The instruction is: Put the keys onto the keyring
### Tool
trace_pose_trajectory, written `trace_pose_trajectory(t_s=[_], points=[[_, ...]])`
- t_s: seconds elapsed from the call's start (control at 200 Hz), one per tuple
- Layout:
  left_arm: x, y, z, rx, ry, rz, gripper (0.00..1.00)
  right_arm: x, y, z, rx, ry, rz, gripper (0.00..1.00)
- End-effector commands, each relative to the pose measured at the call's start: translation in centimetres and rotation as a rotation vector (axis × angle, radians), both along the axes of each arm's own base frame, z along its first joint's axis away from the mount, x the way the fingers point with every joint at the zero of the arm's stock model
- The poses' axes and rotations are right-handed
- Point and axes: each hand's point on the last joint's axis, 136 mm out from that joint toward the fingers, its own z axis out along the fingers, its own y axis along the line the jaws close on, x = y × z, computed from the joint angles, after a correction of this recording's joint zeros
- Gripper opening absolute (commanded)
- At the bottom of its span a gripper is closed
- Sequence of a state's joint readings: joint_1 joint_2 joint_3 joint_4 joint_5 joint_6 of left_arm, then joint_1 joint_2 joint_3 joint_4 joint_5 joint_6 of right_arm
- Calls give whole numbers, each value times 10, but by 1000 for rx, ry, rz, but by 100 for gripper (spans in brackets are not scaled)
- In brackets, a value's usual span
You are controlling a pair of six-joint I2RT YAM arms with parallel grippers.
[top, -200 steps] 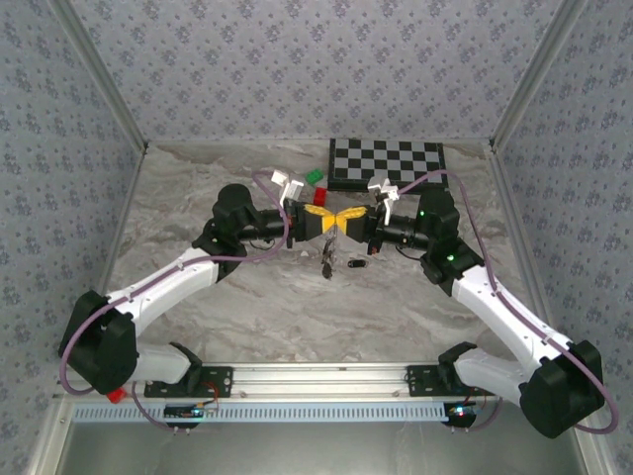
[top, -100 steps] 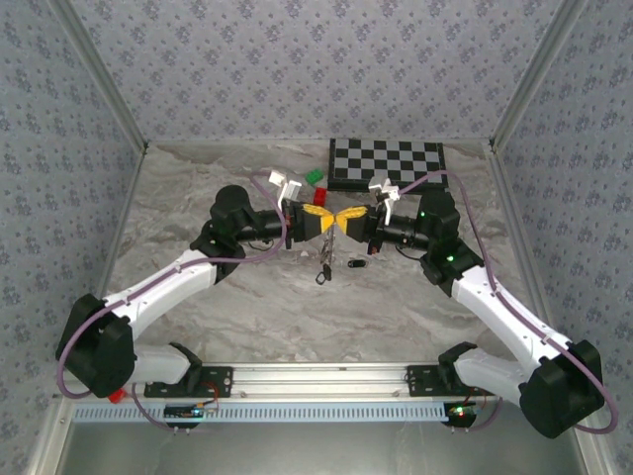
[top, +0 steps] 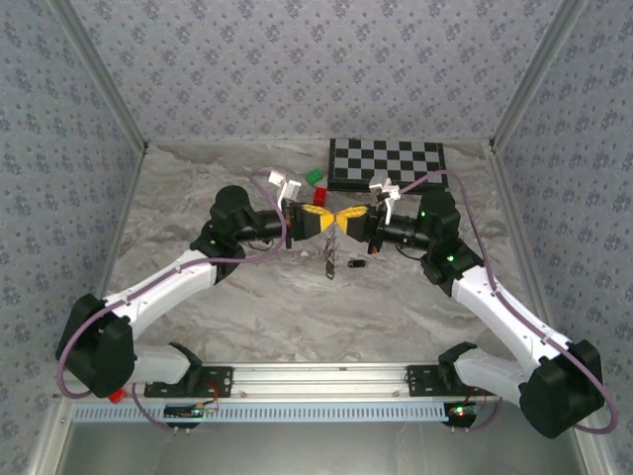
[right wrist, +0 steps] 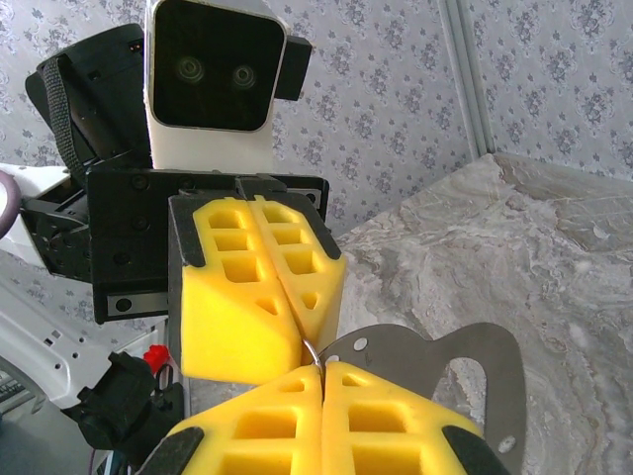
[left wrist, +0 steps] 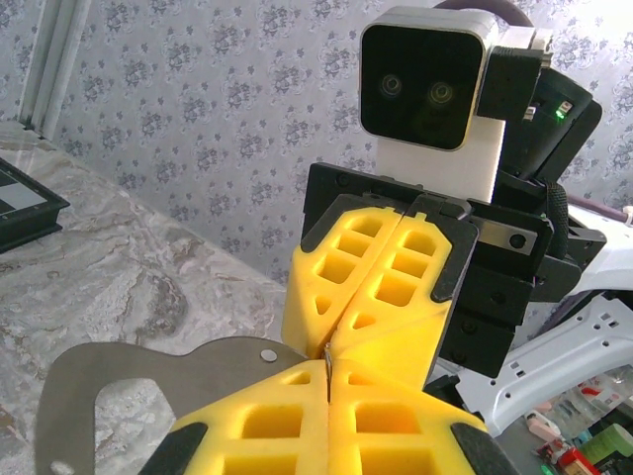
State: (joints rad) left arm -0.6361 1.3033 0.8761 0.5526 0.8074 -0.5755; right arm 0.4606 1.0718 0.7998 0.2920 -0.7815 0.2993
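Meeting nose to nose above the table (top: 247,307), the left gripper (top: 331,222) and right gripper (top: 341,219) each have their yellow pads (right wrist: 237,327) pressed together; a thin sliver of the keyring (right wrist: 311,349) shows pinched right where the two tips touch; keys (top: 329,259) dangle just beneath that junction; a loose key (top: 357,263) lies on the marble below the right gripper's tip.

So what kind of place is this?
Probably a robot test booth: patterned walls enclose a marble-look table, two white arms are bolted to a metal rail, and a checkerboard lies at the back.
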Motion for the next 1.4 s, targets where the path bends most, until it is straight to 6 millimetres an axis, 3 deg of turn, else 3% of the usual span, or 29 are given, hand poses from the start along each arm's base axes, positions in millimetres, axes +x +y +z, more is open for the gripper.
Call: trace_pose_trajectory(t_s=[0.0,0.09,0.195,0.36,0.7,1.06,1.394], points=[[-11,1,14,-25,-62,-22,0,1,-1,6,15,-24,-3,0],[-9,2,11,-11,-64,-8,0,2,-2,5,0,-23,-18,3],[-6,4,11,3,-66,18,0,8,-9,1,-33,-33,-82,31],[-2,6,11,20,-59,53,0,12,-22,-1,-76,-71,-175,37],[10,10,9,44,-34,137,0,19,-30,-6,-82,-70,-246,39],[27,19,1,90,-14,256,0,27,-35,-17,-116,-45,-301,48],[43,38,-15,188,-95,459,0,43,-49,-77,-250,149,-411,46]])
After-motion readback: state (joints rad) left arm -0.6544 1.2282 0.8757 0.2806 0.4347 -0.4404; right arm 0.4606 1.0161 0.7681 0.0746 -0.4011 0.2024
